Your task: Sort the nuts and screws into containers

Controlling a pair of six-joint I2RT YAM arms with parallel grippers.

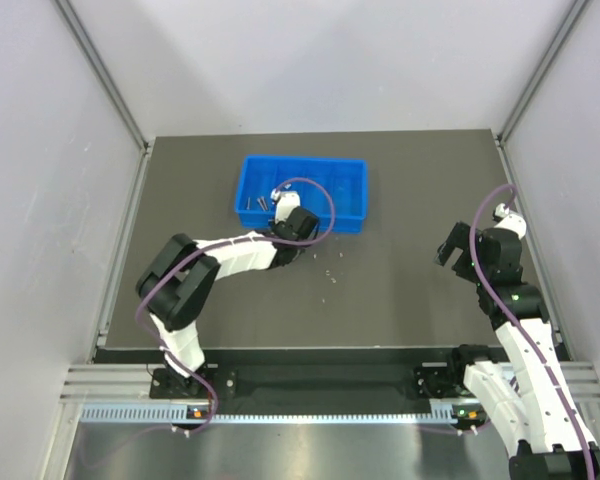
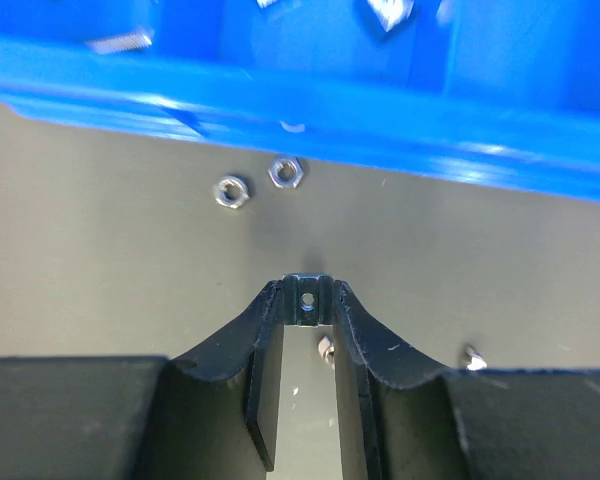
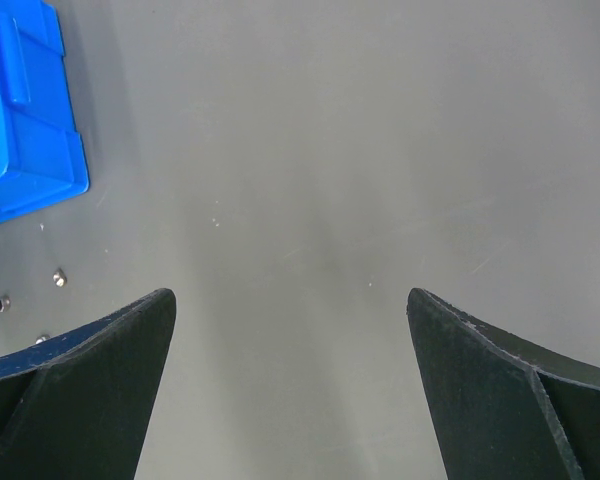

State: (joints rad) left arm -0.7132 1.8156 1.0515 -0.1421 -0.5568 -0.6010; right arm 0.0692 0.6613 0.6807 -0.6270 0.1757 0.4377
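Nut [image 2: 307, 298] between left tool [image 2: 308, 306] tips, tray [image 2: 400, 125] contents blurred.

The dark grey table [image 1: 410, 200] carries the blue tray [image 1: 310, 159] and loose nuts [image 2: 230, 190] just beside it.

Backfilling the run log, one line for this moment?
left gripper: shut on nut, beside tray | right gripper: open, over table | loose nuts: two by tray wall

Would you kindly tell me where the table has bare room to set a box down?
Bare: the table between the blue tray and the right gripper, and under its open fingers. Crowded: beside the tray's near wall, where loose nuts lie by the left gripper, shut on a nut.
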